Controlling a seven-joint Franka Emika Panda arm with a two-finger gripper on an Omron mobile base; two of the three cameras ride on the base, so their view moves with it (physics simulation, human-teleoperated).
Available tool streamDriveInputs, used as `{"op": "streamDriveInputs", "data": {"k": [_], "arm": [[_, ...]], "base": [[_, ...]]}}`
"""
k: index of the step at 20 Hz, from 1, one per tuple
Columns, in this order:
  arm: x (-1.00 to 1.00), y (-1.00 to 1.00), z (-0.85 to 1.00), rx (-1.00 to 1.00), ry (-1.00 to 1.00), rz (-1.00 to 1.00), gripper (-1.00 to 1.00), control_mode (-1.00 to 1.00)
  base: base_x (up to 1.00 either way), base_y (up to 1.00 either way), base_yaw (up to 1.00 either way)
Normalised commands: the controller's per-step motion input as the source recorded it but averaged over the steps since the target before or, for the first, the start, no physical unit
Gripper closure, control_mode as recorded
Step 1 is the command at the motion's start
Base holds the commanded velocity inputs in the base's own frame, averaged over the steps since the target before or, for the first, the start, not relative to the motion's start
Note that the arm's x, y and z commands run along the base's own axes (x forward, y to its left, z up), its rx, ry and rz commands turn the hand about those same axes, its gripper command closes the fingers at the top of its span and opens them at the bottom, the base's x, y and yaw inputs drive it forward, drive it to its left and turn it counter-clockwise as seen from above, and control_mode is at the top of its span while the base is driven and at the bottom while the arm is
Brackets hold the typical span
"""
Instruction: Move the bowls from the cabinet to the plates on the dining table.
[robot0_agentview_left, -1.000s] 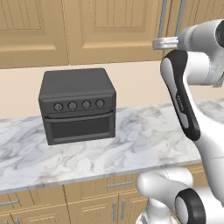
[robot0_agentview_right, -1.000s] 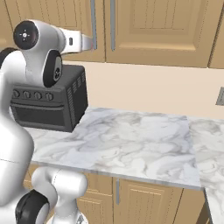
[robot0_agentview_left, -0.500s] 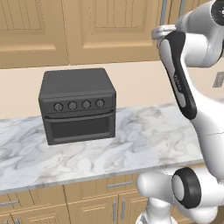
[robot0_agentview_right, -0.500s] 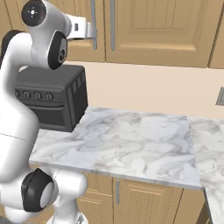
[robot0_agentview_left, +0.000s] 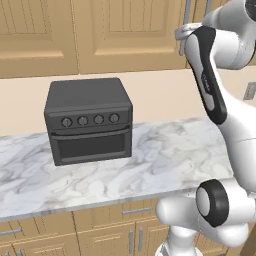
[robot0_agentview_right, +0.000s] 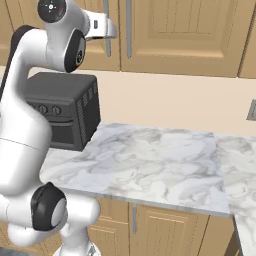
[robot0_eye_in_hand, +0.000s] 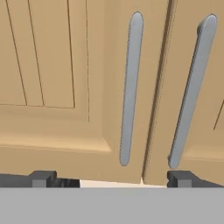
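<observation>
we're staring at the cabinet (robot0_eye_in_hand: 87, 87) doors shut so the insides are hidden, gripper (robot0_eye_in_hand: 109, 179) spread wide holding nothing, silver handles (robot0_eye_in_hand: 130, 87) at 12 o'clock, black oven (robot0_agentview_left: 89, 120) sitting on marble counter (robot0_agentview_left: 165, 160)

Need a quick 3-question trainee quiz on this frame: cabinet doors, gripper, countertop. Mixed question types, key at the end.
1. True or false: both doors of the cabinet are shut.
2. In the hand view the gripper faces:
A. two vertical silver bar handles
B. the oven's knobs
C. a stack of bowls
3. Fill in: the appliance on the marble counter is a dark grey ____ with four knobs.

Key
1. True: the doors meet at a closed seam.
2. A: the left handle and the right handle flank that seam, and the jaws stand wide open below them.
3. oven.
</observation>
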Motion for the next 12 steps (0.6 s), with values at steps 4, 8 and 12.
{"op": "streamDriveInputs", "data": {"k": [4, 8, 12], "arm": [[0.27, 0.0, -0.11, -0.02, -0.08, 0.01, -1.0, -1.0], [0.3, 0.0, -0.07, -0.03, -0.04, 0.0, -1.0, -1.0], [0.36, 0.0, 0.0, -0.02, 0.0, -0.02, -1.0, -1.0]], "base": [[0.0, 0.0, 0.0], [0.0, 0.0, 0.0], [0.0, 0.0, 0.0]]}}
